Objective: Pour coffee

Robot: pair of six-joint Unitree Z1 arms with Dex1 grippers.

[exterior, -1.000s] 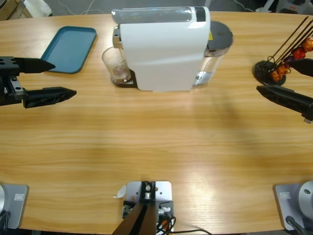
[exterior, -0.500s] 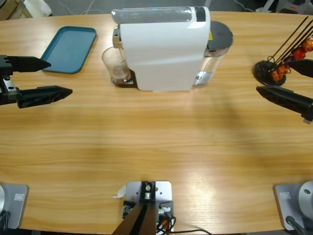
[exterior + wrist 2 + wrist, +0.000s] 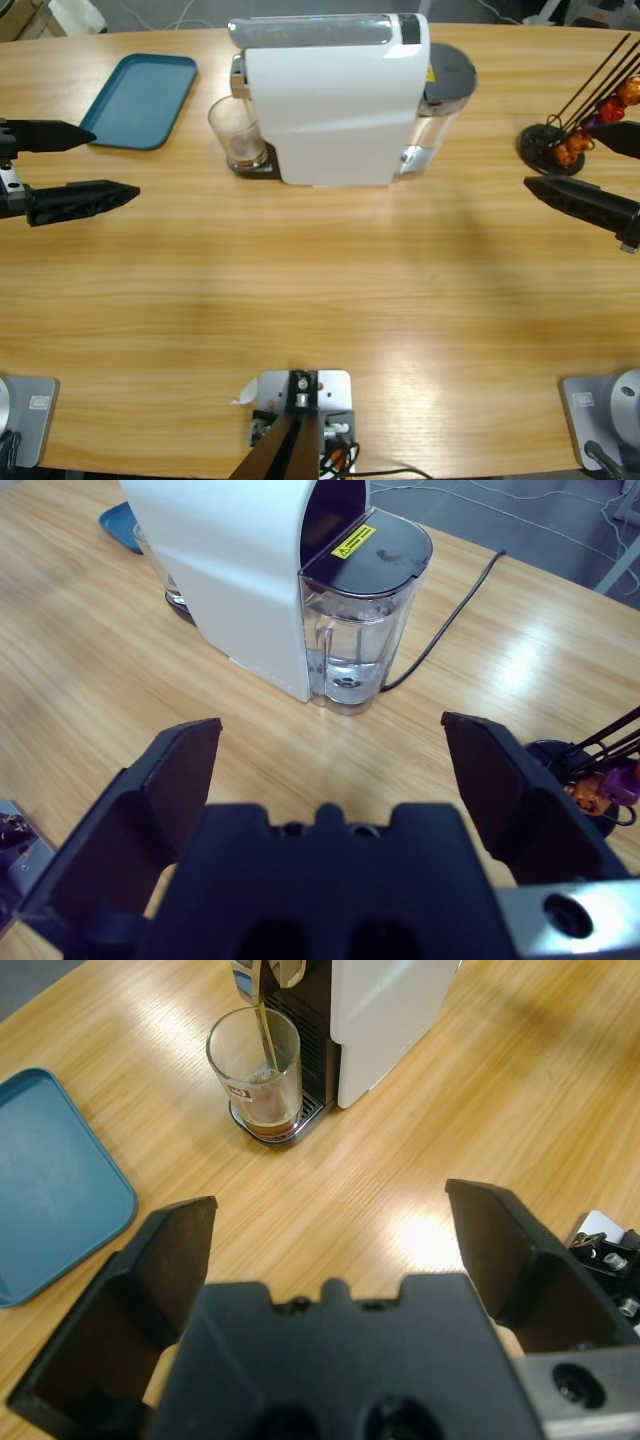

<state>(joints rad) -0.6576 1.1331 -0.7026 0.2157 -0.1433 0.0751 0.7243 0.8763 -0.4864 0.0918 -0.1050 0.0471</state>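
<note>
From above, my left pincer [image 3: 85,165] hangs spread wide and empty near the teal tray [image 3: 143,99], my right pincer [image 3: 600,170] equally splayed beside the capsule rack [image 3: 575,135]. Along my left wrist, the glass [image 3: 255,1072] stands under the spout of the white machine [image 3: 385,1010], holding a shallow layer of coffee [image 3: 268,1123] on the drip tray. Along my right wrist, the water tank [image 3: 360,630] holds a little clear water.

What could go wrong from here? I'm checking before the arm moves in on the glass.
Coffee is streaming into the glass, so lifting it now would likely spill onto the drip tray. The glass stands close against the machine under the spout, so the open left gripper could knock either. The glass is clear and thin, so its grip may slip.
</note>
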